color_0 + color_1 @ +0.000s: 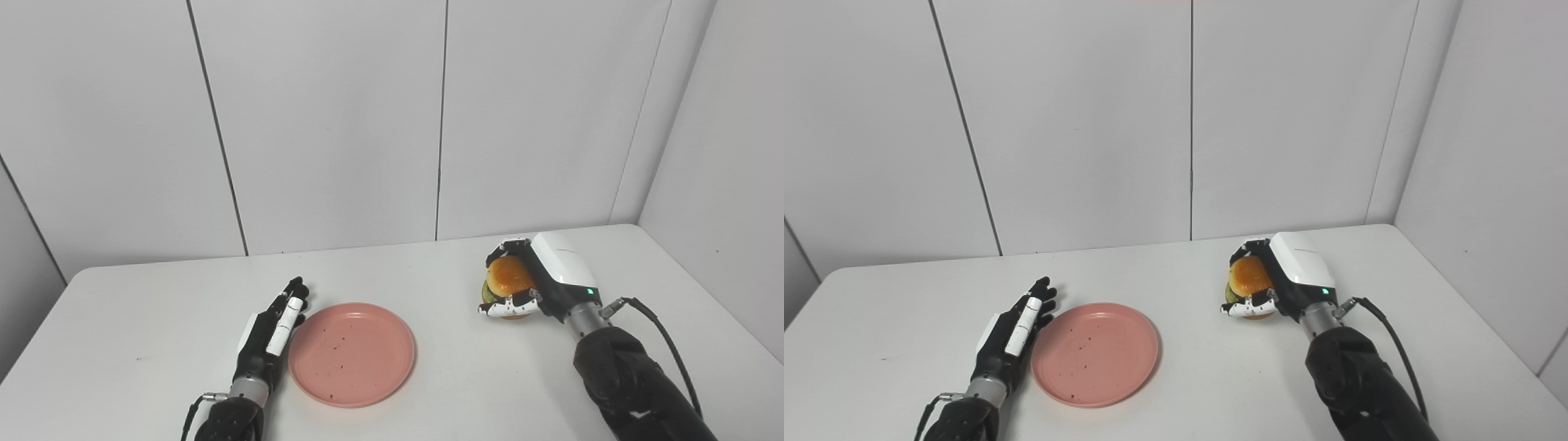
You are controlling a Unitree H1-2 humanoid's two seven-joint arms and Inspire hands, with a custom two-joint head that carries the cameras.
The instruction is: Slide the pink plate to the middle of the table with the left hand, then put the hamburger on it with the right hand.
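Left hand (272,334) lying on its side beside plate (351,353), fingers straight, holding nothing. Right hand (531,285) fingers clamping hamburger (507,277) on worktop (153,306); we are judging lift toward plate next.

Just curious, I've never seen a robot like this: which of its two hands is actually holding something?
The right hand: its fingers wrap around the hamburger. The left hand holds nothing; it lies open on its side against the pink plate's left edge.
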